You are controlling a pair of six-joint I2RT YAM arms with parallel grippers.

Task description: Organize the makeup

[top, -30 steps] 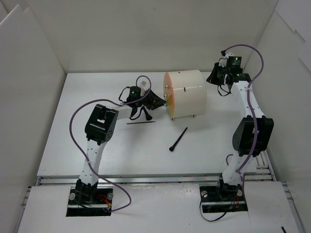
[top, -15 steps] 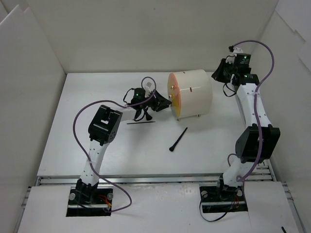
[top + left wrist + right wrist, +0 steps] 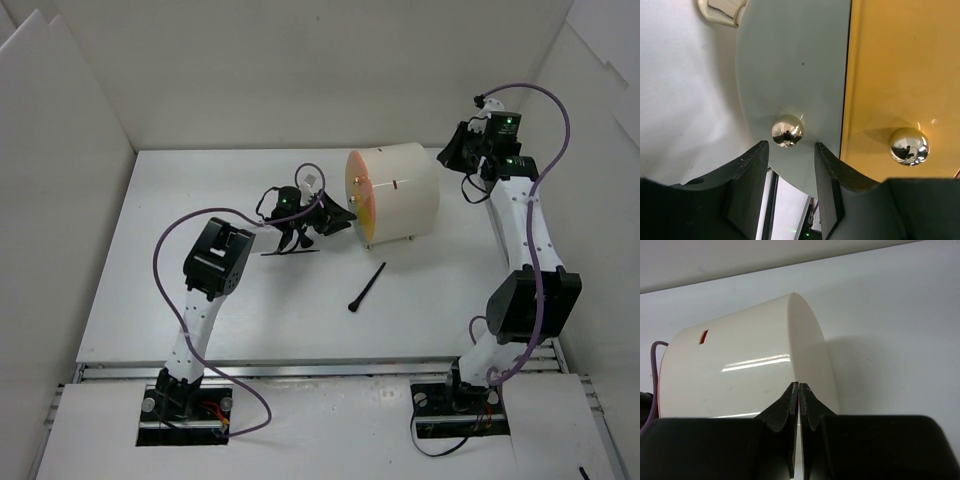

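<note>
At the front of the round box (image 3: 400,190), the left gripper (image 3: 790,150) is a little open and holds nothing. It is lined up on a shiny knob (image 3: 787,130), likely to pull a drawer. The right gripper (image 3: 798,392) is closed tight behind the box, maybe to steady it. A black brush (image 3: 367,288) and a thin black stick (image 3: 290,252) lie on the table (image 3: 200,300).

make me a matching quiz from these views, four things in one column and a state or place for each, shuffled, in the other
Things:
1. left hand
2. right hand
3. brush
4. cylinder

States or places:
a. lying loose, apart from both hands
b. shut, fingers together
c. open, one finger either side of a gold knob
d. on its side, orange end facing the left arm

Pairs: 1-c, 2-b, 3-a, 4-d
</note>
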